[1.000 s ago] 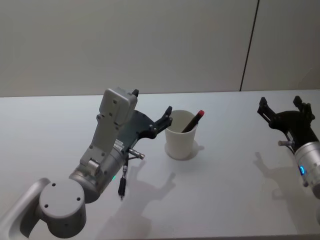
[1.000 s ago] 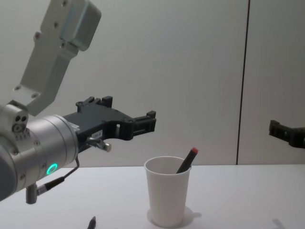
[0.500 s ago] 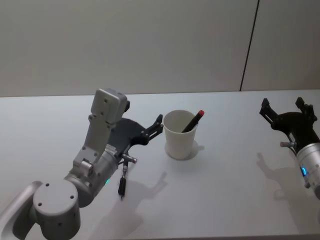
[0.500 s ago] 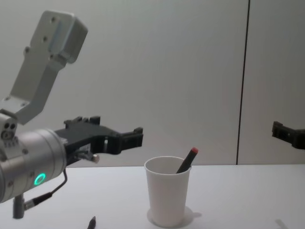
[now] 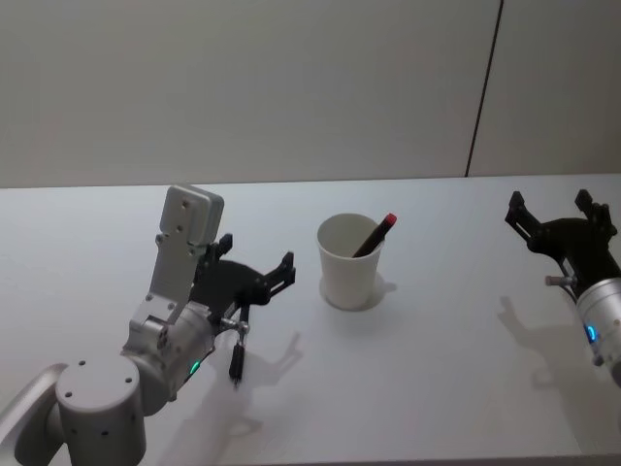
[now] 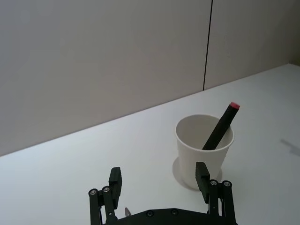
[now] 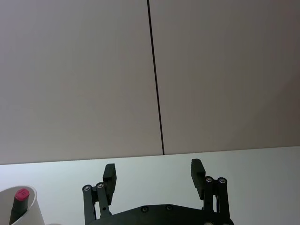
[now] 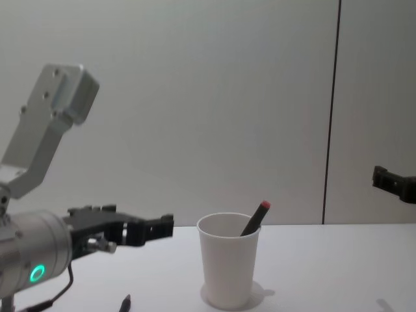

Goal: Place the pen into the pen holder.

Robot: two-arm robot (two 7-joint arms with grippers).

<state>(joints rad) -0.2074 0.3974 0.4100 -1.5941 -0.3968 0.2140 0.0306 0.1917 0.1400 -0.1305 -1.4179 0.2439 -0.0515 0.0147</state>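
Note:
The pen holder (image 5: 349,262) is a white paper cup standing upright at mid-table. A dark pen with a red end (image 5: 376,234) leans inside it, its tip above the rim. My left gripper (image 5: 257,257) is open and empty, a short way left of the cup and low over the table. From the left wrist, the cup (image 6: 205,152) and its pen (image 6: 220,127) lie just beyond the open gripper (image 6: 159,176). The chest view shows the cup (image 8: 227,268) and pen (image 8: 255,220) right of the left gripper (image 8: 146,227). My right gripper (image 5: 548,206) hangs open at the far right.
A second dark pen (image 5: 236,357) lies on the white table (image 5: 437,369) beneath my left arm, its tip showing in the chest view (image 8: 125,303). A plain wall with a dark vertical seam (image 5: 482,92) backs the table.
My left arm has drawn back from the cup toward the near left and dropped lower, fingers still open. The cup, its pen and the right arm have not moved.

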